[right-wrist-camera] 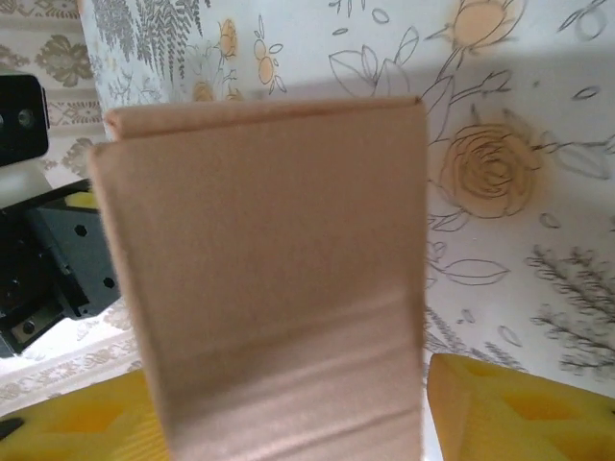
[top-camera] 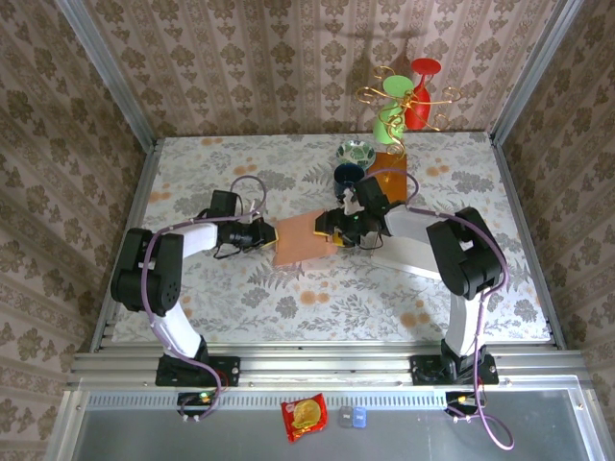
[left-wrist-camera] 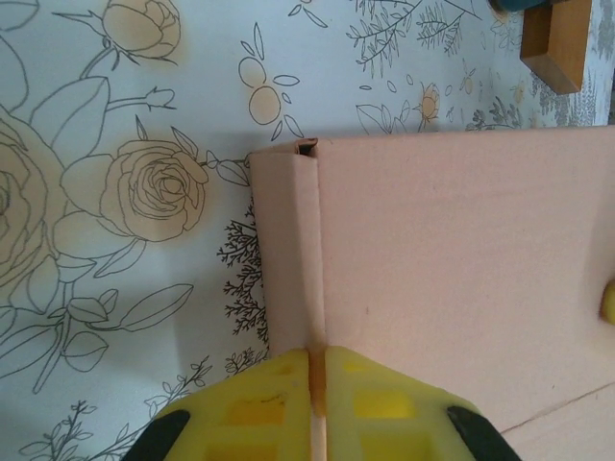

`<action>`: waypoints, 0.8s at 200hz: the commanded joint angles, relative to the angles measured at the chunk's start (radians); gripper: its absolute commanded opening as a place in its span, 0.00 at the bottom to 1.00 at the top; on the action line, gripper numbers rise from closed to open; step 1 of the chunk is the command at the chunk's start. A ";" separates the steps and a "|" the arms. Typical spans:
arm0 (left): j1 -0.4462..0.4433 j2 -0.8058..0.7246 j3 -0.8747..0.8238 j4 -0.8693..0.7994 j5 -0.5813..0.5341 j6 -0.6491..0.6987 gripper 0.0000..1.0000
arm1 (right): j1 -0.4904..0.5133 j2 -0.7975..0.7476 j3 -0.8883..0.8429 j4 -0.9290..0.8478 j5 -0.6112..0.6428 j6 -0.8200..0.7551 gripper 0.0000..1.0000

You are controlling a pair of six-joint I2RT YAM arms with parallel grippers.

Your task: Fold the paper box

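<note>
The paper box (top-camera: 303, 238) is pink-tan cardboard lying partly folded at the middle of the flowered table, between both grippers. My left gripper (top-camera: 267, 233) is at its left edge. In the left wrist view the yellow fingers (left-wrist-camera: 384, 408) are shut on the upright folded side wall (left-wrist-camera: 288, 250), with the box's flat panel (left-wrist-camera: 461, 259) to the right. My right gripper (top-camera: 336, 229) is at the box's right edge. In the right wrist view a raised cardboard flap (right-wrist-camera: 269, 269) stands between its spread yellow fingers (right-wrist-camera: 519, 413), hiding the space between them.
Behind the box stand a blue goblet (top-camera: 348, 174), a glass bowl (top-camera: 356, 151), an orange wooden block (top-camera: 390, 173) and a gold rack with red and green glasses (top-camera: 408, 91). A snack packet (top-camera: 304, 416) lies on the front ledge, off the table.
</note>
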 commanded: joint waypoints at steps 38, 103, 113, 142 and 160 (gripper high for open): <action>-0.008 -0.057 -0.044 0.012 -0.028 -0.010 0.14 | 0.026 -0.001 0.049 0.084 -0.042 0.117 0.48; -0.130 -0.524 -0.008 -0.033 -0.395 0.228 0.63 | 0.010 -0.121 -0.021 0.114 -0.055 0.353 0.40; -0.133 -0.557 0.005 -0.009 -0.415 0.222 0.81 | 0.006 -0.149 -0.055 0.142 -0.058 0.406 0.39; -0.009 -0.523 -0.039 0.256 -0.271 -0.082 1.00 | -0.002 -0.221 -0.145 0.218 -0.063 0.546 0.38; -0.059 -0.502 0.039 0.152 -0.289 0.038 1.00 | -0.005 -0.258 -0.169 0.202 -0.064 0.593 0.37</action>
